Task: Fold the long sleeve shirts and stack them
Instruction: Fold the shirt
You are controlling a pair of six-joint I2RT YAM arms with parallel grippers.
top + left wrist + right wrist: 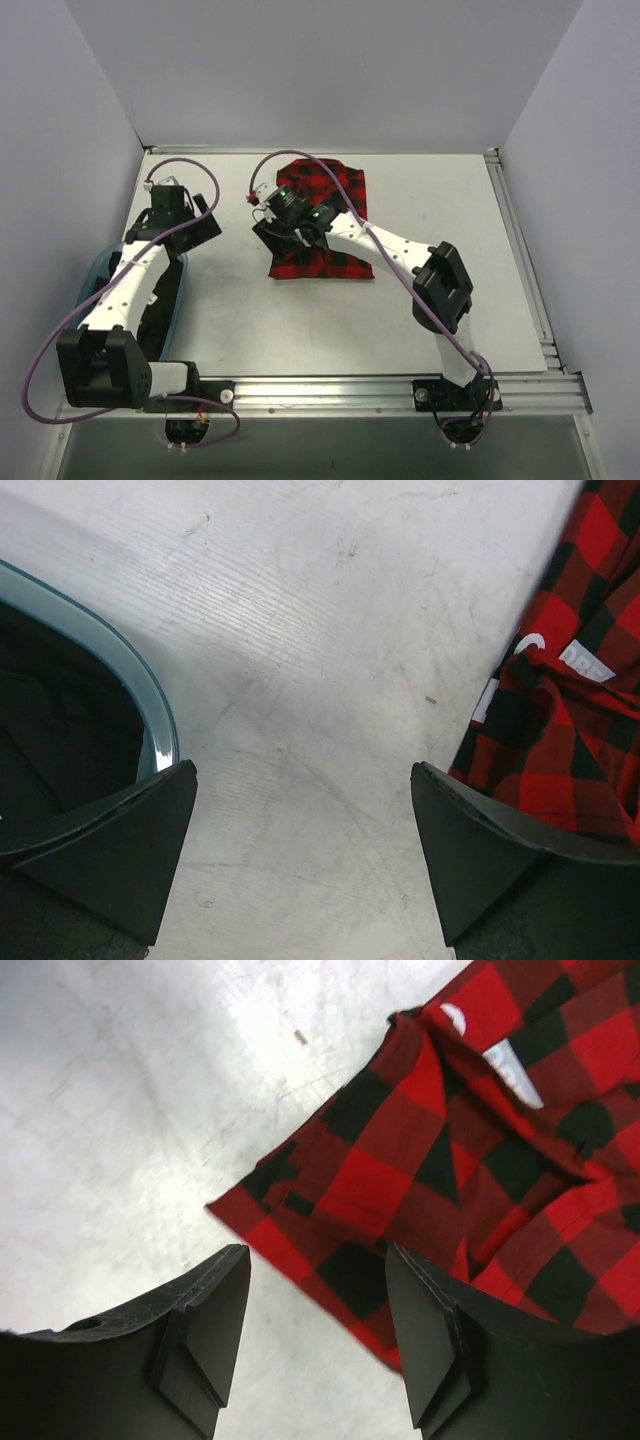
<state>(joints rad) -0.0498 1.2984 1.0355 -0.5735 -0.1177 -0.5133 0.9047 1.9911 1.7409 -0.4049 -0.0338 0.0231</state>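
A red-and-black check flannel shirt (335, 235) lies folded in a rough rectangle at the middle of the table. White lettering (510, 1065) shows on it. My right gripper (266, 228) is open over the shirt's left edge. In the right wrist view the gripper (318, 1260) has the shirt's corner (400, 1180) between its fingers, not clamped. My left gripper (205, 224) is open and empty, to the left of the shirt. In the left wrist view the gripper (305, 780) has bare table between its fingers, and the shirt (570, 730) lies beside the right finger.
A blue-rimmed basket (97, 272) with dark cloth inside stands at the table's left edge under my left arm; its rim (150, 710) is by the left finger. White walls close the back and sides. A metal rail (520, 240) runs along the right edge.
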